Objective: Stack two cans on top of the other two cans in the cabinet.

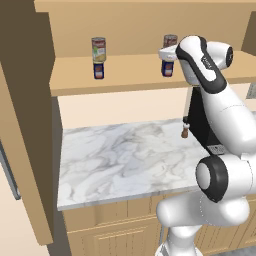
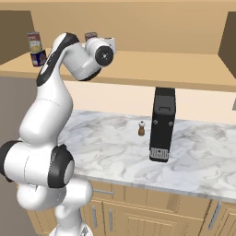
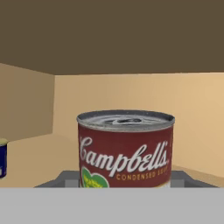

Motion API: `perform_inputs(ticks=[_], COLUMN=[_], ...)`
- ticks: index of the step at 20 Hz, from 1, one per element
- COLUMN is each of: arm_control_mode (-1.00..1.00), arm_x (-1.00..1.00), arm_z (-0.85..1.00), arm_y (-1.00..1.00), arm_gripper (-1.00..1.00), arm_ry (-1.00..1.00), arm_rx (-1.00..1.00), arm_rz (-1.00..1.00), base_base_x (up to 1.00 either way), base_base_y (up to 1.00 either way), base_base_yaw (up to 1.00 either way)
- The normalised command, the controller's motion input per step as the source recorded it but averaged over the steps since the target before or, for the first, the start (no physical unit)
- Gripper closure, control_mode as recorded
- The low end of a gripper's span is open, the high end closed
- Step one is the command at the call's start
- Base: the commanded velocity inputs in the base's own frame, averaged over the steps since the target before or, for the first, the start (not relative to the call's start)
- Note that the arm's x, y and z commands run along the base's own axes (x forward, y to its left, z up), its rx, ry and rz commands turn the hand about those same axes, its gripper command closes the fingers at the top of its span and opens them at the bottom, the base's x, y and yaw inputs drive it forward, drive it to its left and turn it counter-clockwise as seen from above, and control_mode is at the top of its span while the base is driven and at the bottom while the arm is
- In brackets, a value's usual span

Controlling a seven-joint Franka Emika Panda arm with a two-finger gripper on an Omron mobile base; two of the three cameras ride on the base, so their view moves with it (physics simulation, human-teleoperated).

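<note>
Stacking, second pair: gripper (image 1: 168, 54) clenched on red can (image 3: 125, 148), set over blue can (image 1: 167, 69) on cabinet (image 1: 130, 75) shelf; first stack (image 1: 98, 57) done. Next: release, withdraw straight.

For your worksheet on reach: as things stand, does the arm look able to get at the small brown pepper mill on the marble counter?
Probably not yet. The gripper is up in the cabinet, shut on a soup can above a blue can. The pepper mill stands free beside the coffee machine.
</note>
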Motion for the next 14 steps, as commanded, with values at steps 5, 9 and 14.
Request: perform_inputs(ticks=[5, 9, 14], arm_control_mode=[-1.00, -1.00, -1.00], arm_x=[0.00, 0.02, 0.05], arm_z=[-0.04, -0.10, -0.15], arm_y=[0.00, 0.00, 0.00], arm_gripper=[1.00, 1.00, 1.00], arm_ry=[0.00, 0.04, 0.08], arm_rx=[0.00, 0.00, 0.00], arm_rz=[-0.01, 0.00, 0.00], base_base_x=[0.00, 0.00, 0.00], base_base_y=[0.00, 0.00, 0.00], base_base_yaw=[0.00, 0.00, 0.00])
